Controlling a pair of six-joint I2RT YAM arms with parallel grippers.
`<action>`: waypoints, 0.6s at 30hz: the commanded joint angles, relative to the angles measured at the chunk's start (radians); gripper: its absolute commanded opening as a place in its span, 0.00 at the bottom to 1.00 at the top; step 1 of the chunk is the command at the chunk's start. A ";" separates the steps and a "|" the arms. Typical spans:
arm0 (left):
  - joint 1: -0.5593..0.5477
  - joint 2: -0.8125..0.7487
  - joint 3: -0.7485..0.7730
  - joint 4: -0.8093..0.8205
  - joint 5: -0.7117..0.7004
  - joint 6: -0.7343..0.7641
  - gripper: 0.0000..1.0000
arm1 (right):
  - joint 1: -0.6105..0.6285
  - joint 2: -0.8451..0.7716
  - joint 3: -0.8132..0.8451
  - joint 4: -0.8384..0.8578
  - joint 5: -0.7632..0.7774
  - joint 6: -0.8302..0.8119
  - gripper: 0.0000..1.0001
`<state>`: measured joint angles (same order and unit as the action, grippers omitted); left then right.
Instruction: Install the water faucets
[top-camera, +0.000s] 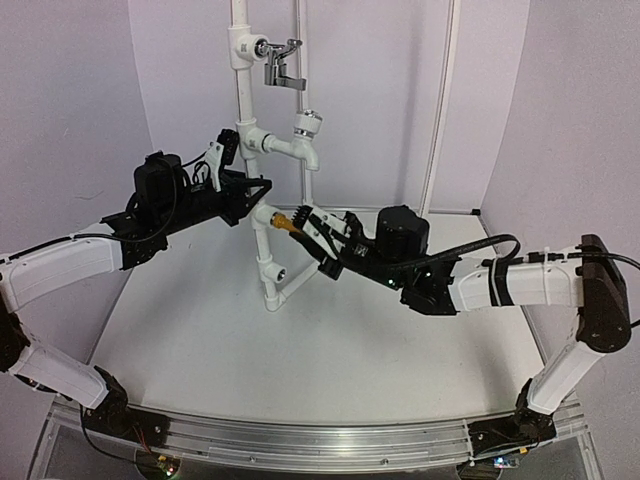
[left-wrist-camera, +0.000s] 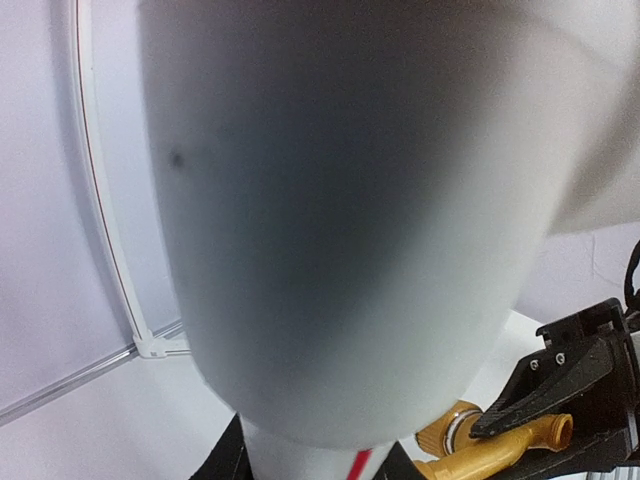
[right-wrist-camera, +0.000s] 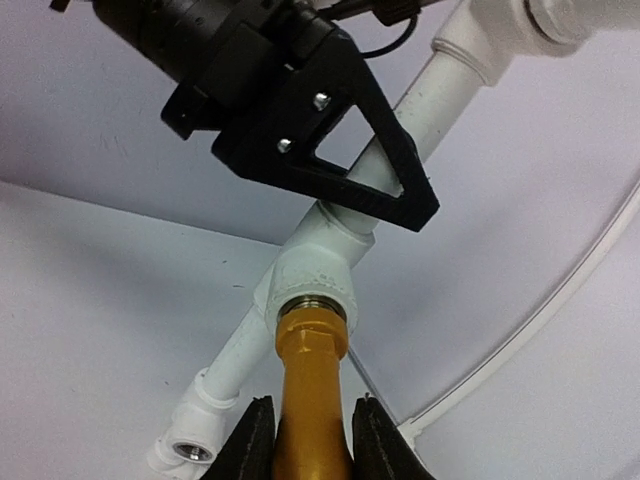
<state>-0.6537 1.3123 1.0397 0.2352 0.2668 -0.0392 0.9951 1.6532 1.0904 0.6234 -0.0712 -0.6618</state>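
The golden-brass tap (top-camera: 285, 220) lies horizontal, its threaded end seated in a white tee fitting (right-wrist-camera: 315, 270) on the upright white pipe stand (top-camera: 262, 245). My right gripper (top-camera: 302, 224) is shut on the tap's body (right-wrist-camera: 312, 390), with a black finger (right-wrist-camera: 250, 445) on each side. My left gripper (top-camera: 255, 195) is shut on the white pipe (left-wrist-camera: 330, 250) just above that fitting, and the pipe fills the left wrist view. The tap also shows in the left wrist view (left-wrist-camera: 480, 452), at the bottom right. Its knob is visible there.
A chrome lever tap (top-camera: 283, 62) sits at the top of the stand. A white plastic tap (top-camera: 306, 135) is mounted below it. An open threaded fitting (top-camera: 277, 271) is at the stand's lower end. Purple walls enclose the white table (top-camera: 200, 330).
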 joint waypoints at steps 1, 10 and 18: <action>-0.023 0.029 -0.032 -0.218 0.117 -0.149 0.00 | -0.022 0.040 0.036 0.032 0.211 0.453 0.08; -0.023 0.030 -0.032 -0.218 0.120 -0.153 0.00 | -0.091 0.030 -0.017 0.023 0.178 1.430 0.00; -0.023 0.031 -0.030 -0.218 0.127 -0.156 0.00 | -0.217 0.077 -0.100 0.162 -0.065 2.213 0.00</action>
<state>-0.6593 1.3167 1.0416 0.2371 0.2691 -0.0403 0.9252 1.6618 1.0338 0.7287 -0.1969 1.0638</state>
